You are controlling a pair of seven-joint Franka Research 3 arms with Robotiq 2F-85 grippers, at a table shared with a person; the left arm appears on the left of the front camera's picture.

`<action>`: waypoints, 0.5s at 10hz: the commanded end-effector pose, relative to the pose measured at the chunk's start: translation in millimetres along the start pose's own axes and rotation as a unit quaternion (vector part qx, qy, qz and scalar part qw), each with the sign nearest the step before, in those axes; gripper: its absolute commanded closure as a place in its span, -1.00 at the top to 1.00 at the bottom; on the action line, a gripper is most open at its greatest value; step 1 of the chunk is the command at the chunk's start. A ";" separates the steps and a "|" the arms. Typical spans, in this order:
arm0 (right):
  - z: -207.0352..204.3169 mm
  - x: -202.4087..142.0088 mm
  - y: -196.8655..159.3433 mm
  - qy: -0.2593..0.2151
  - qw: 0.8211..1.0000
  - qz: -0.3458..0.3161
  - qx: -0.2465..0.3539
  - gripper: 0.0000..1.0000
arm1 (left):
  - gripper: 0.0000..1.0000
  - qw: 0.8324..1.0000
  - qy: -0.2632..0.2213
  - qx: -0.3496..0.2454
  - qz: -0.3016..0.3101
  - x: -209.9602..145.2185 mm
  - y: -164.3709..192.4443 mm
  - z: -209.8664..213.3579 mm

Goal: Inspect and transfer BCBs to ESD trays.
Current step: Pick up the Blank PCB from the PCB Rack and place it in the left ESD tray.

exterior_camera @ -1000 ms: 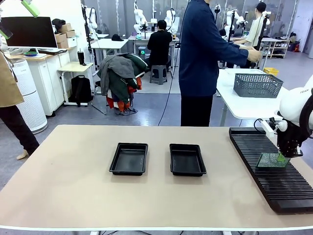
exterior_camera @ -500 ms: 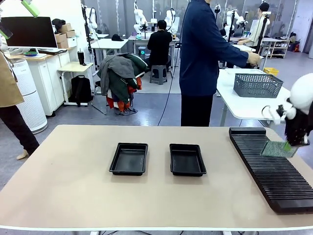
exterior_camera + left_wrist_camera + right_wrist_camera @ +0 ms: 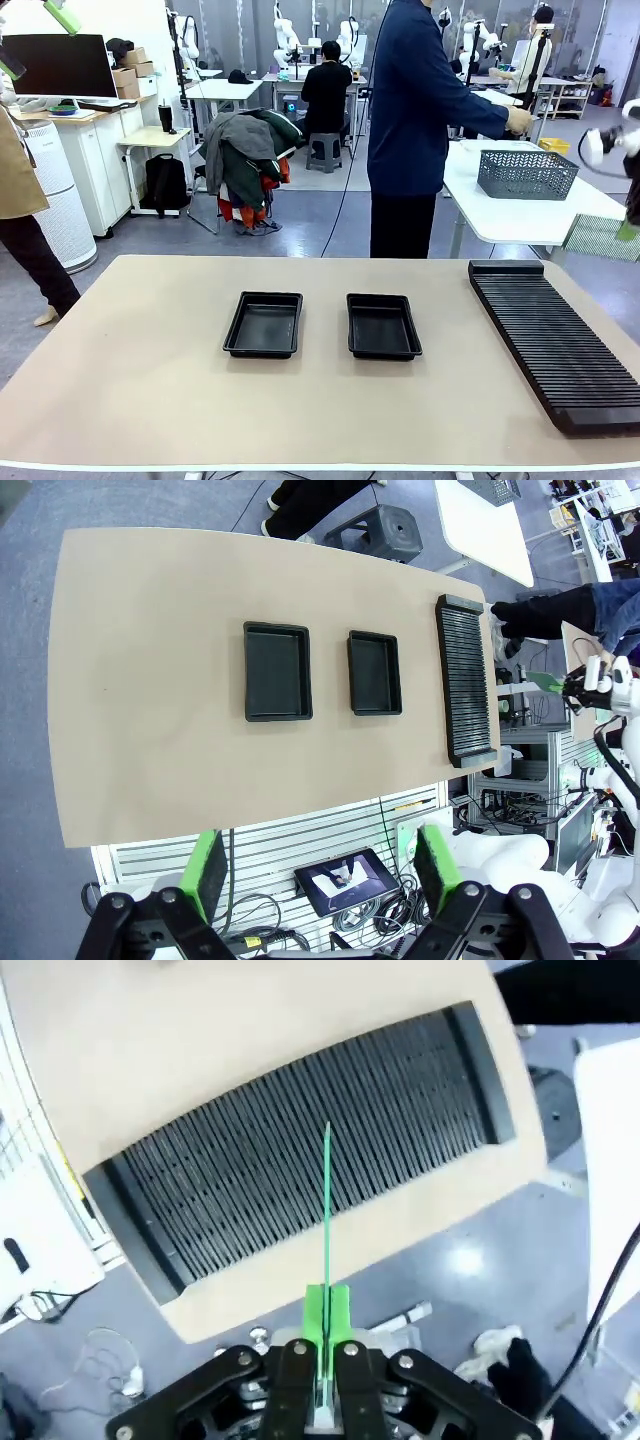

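My right gripper (image 3: pixel 630 228) hangs at the far right edge, high above the table, shut on a green BCB (image 3: pixel 600 238) that juts out to its left. The right wrist view has this BCB (image 3: pixel 327 1205) edge-on as a thin green line clamped between the pads of the right gripper (image 3: pixel 327 1312), well above the rack. Two empty black ESD trays (image 3: pixel 263 324) (image 3: pixel 383 326) lie side by side mid-table. From high over the table, my left gripper (image 3: pixel 320 875) is open, with the trays (image 3: pixel 277 670) (image 3: pixel 375 672) far below it.
A long black slotted rack (image 3: pixel 555 340) (image 3: pixel 300 1175) (image 3: pixel 464 680) lies along the table's right side. A person in dark blue (image 3: pixel 415 120) stands beyond the far edge, turned towards a white side table holding a grey basket (image 3: pixel 526 172).
My right gripper has lifted the BCB off the rack and carried it up and to the right, to the picture's edge. The trays have not moved.
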State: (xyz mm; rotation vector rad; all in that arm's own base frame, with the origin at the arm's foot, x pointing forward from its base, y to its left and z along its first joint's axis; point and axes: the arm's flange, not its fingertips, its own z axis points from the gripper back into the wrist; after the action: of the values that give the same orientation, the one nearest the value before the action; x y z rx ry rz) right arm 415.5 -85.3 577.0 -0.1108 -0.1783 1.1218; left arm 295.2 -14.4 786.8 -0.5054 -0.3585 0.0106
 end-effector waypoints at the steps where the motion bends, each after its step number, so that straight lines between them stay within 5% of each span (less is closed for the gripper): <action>1: 36.1 12.4 -12.7 0.022 0.999 -0.034 -0.001 -1.00 | 1.00 1.000 -0.002 -0.001 0.001 -0.7 0.7 -1.1; 5: 87.3 13.9 -19.5 0.040 0.999 0.030 -0.007 -1.00 | 1.00 1.000 -0.002 -0.001 0.001 -0.7 0.7 -1.1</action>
State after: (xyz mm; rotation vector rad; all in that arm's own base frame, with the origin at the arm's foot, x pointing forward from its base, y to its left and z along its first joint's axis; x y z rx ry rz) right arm 415.6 -77.1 662.7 -0.1569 -0.1465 1.1343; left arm 295.2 -14.4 786.8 -0.5054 -0.3586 0.0105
